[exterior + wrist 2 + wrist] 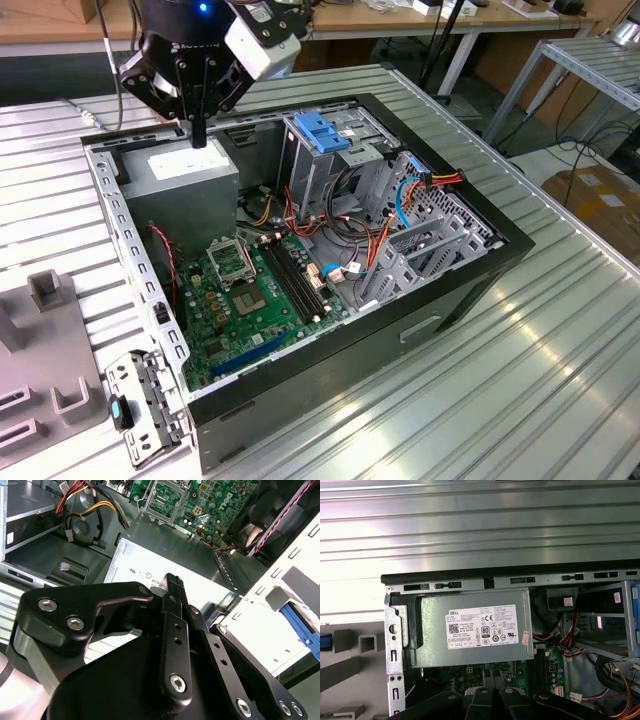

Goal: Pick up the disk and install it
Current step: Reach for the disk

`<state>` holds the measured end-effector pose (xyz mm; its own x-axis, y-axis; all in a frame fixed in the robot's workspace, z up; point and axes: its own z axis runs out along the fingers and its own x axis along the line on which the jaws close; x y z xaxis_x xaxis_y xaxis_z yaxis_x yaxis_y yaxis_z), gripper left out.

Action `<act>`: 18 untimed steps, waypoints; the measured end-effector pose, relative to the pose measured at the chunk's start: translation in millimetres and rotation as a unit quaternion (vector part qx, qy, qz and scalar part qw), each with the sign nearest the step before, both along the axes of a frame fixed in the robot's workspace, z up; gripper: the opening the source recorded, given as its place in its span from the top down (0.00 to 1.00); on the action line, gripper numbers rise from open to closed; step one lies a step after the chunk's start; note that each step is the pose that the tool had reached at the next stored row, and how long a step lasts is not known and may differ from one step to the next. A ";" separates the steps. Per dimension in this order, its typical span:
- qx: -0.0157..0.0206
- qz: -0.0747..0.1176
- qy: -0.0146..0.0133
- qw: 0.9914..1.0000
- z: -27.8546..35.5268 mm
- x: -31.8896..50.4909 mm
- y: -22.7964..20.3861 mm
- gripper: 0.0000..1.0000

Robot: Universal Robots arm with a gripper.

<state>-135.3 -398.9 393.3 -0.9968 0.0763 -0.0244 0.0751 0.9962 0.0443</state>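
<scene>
Flat disk (303,628) (323,642), its blue plastic side rail showing in both wrist views, lies outside the open computer case (280,570), beside grey holder blocks (367,642).

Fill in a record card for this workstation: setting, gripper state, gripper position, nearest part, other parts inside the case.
Setting: open desktop computer case lying on a ribbed metal table.
Gripper state: gripper shut, holding nothing visible.
Gripper position: pointing down over the case's corner at the exterior view's upper left.
Nearest part: grey power supply with a white sticker, directly beneath the gripper.
Other parts: green motherboard; blue latch atop the metal drive cage; red and orange cables.
</scene>
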 end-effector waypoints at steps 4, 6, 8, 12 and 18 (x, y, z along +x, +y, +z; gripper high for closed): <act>0.000 0.000 0.000 1.000 0.0 -1.9 0.0 0.89; 0.000 0.000 0.000 1.000 0.0 -2.7 0.0 0.89; 0.000 0.000 0.000 1.000 0.0 -4.1 0.0 0.89; 0.000 0.000 0.000 1.000 0.0 -6.4 0.0 0.89; 0.000 0.000 0.000 1.000 0.0 -9.0 0.0 0.89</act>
<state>-144.3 -398.9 393.3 -0.9968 0.0761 -0.0244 0.0750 0.9962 0.0443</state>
